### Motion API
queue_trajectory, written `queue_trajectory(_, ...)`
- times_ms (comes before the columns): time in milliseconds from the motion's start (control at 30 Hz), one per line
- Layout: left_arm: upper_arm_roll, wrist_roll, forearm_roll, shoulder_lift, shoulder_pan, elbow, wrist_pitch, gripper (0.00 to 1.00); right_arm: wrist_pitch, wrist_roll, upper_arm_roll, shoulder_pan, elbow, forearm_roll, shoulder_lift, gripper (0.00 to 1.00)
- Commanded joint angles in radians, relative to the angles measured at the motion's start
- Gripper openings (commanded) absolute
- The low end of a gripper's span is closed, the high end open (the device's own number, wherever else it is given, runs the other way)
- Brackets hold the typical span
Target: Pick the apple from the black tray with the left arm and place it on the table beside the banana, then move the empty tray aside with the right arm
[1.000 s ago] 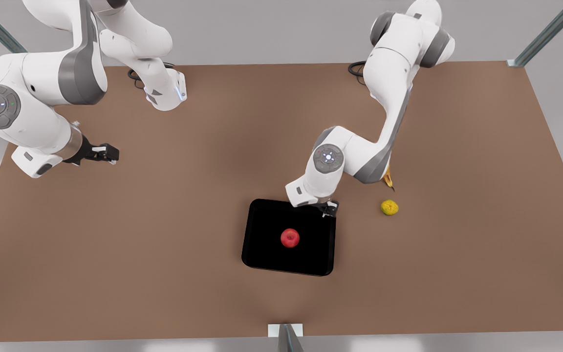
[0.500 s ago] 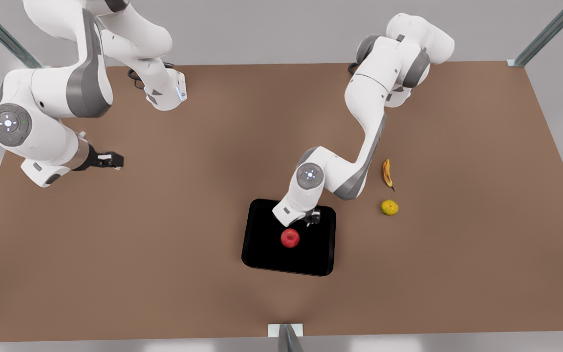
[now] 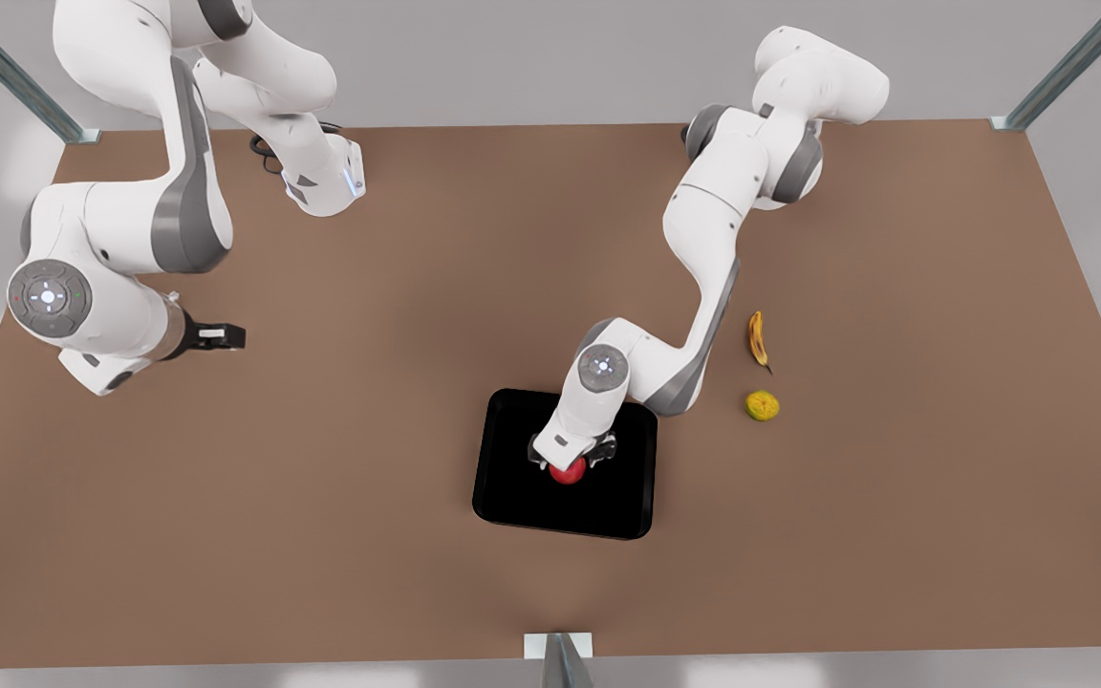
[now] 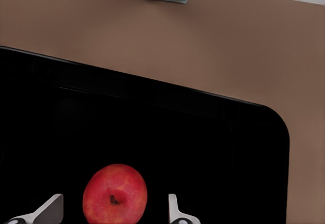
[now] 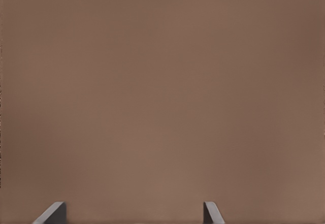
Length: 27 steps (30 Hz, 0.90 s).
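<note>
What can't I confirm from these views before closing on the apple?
- Front view: the left gripper covers most of the apple.
- Left wrist view: the frame edge cuts the fingers; their height against the apple is unclear.
- Right wrist view: bare table; the black tray is absent.

Left pincer (image 3: 570,453) moved from tray corner to straddle apple (image 3: 567,471); right pincer (image 3: 226,336) drifted lower.

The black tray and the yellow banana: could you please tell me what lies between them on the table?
In the front view, the left arm's grey-and-white forearm crosses above that stretch; the brown table between the glossy black rectangular tray and the slim curved yellow banana is otherwise bare.
</note>
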Motion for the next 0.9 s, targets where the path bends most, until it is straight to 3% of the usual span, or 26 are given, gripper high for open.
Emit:
queue_trajectory(0, 0.000, -0.149, 0.001, 0.006, 0.000, 0.002, 0.050, 1.00, 0.070, 0.005, 0.003, 0.005, 0.000, 0.008, -0.012, 0.99)
queue_trajectory(100, -0.002, -0.149, 0.001, 0.017, -0.002, 0.002, 0.072, 1.00, 0.207, 0.004, 0.005, 0.007, -0.004, 0.014, -0.033, 0.99)
queue_trajectory(200, 0.000, -0.147, 0.001, 0.035, -0.002, 0.002, 0.092, 1.00, 0.383, 0.005, 0.036, 0.008, -0.121, 0.065, -0.113, 0.99)
queue_trajectory(800, -0.009, -0.132, 0.017, 0.041, -0.009, -0.012, 0.003, 1.00, 0.382, 0.005, 0.045, 0.008, -0.165, 0.065, -0.141, 0.96)
queue_trajectory(867, -0.008, -0.130, 0.017, 0.051, -0.009, -0.012, 0.010, 1.00, 0.380, 0.005, 0.045, 0.008, -0.165, 0.065, -0.141, 1.00)
